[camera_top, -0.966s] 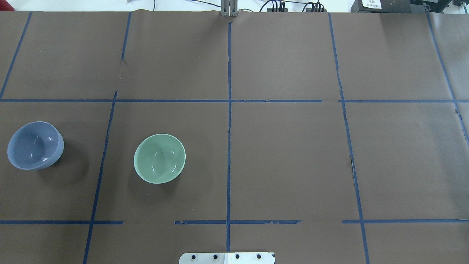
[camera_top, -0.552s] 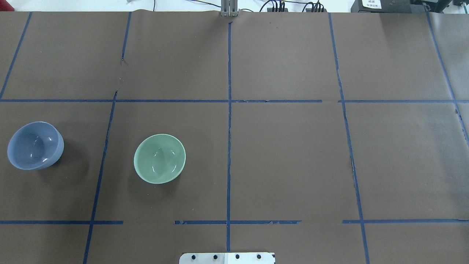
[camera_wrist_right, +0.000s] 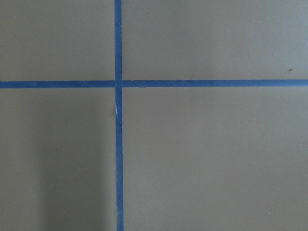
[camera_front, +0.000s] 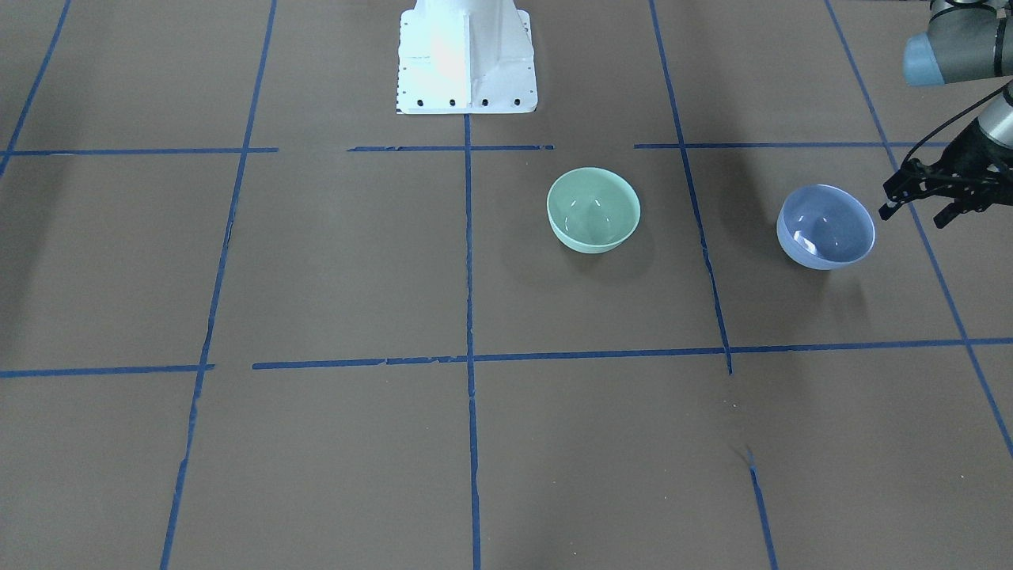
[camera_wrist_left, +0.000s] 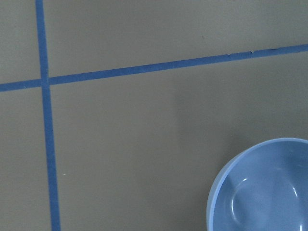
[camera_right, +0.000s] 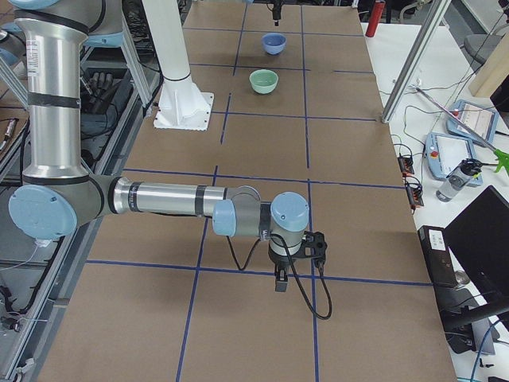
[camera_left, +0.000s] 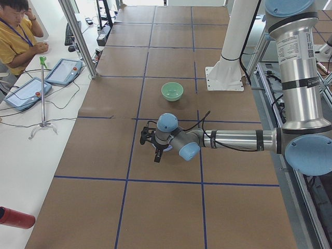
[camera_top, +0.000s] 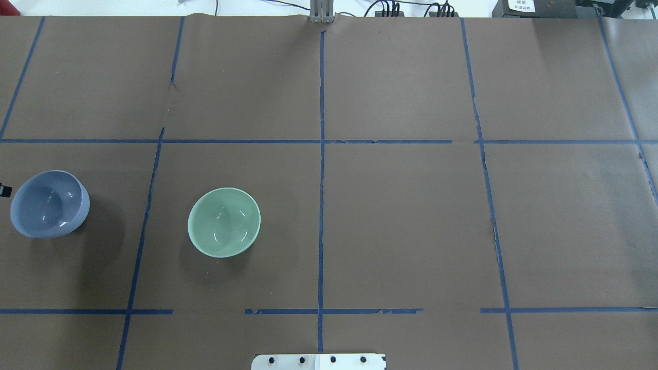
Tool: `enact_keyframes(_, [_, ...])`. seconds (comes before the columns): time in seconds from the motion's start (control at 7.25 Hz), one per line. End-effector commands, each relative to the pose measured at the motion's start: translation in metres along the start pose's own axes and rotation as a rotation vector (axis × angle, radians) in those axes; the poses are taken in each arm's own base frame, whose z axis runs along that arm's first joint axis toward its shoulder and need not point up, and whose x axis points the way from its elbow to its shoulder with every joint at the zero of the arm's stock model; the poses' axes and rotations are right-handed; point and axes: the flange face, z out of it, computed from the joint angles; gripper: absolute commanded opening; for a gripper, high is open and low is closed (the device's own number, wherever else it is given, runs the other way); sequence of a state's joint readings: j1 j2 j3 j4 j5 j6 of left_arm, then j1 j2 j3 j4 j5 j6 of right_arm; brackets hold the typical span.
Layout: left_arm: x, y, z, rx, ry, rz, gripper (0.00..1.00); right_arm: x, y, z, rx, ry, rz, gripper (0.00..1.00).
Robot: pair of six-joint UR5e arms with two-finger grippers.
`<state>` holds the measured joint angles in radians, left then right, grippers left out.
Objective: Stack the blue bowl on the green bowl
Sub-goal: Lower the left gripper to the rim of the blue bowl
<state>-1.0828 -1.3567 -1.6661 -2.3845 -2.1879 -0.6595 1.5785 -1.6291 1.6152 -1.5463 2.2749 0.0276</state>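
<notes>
Hovering beside blue bowl (camera_front: 826, 226), left fingers (camera_front: 894, 198) spread, empty

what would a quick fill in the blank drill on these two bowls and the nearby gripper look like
1. The bowl nearest the left gripper is the ___ one.
2. That gripper's jaws stand ___ and hold nothing.
3. The blue bowl and the green bowl stand ___, with a tape line running between them.
4. Inside, the green bowl is ___.

Missing words: blue; open; apart; empty
</notes>
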Motion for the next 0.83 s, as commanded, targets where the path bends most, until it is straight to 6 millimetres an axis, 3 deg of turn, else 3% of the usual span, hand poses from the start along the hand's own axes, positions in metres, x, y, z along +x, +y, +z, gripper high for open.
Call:
enact_keyframes(0.0, [0.016, 0.012, 0.023, -0.005, -0.007, 0.006, 0.8, 0.0, 0.0, 0.0, 0.0, 0.0, 0.0, 1.0])
enact_keyframes(0.14, [0.017, 0.012, 0.024, -0.008, -0.005, 0.005, 0.17, 0.0, 0.0, 0.0, 0.0, 0.0, 0.0, 1.0])
enact_keyframes(0.28, [0.017, 0.013, 0.024, -0.013, -0.005, -0.001, 0.0, 0.0, 0.0, 0.0, 0.0, 0.0, 0.0, 1.0])
enact_keyframes(0.69, [0.031, 0.007, 0.006, 0.015, 0.021, 0.013, 0.0, 0.0, 0.0, 0.0, 0.0, 0.0, 0.0, 1.0])
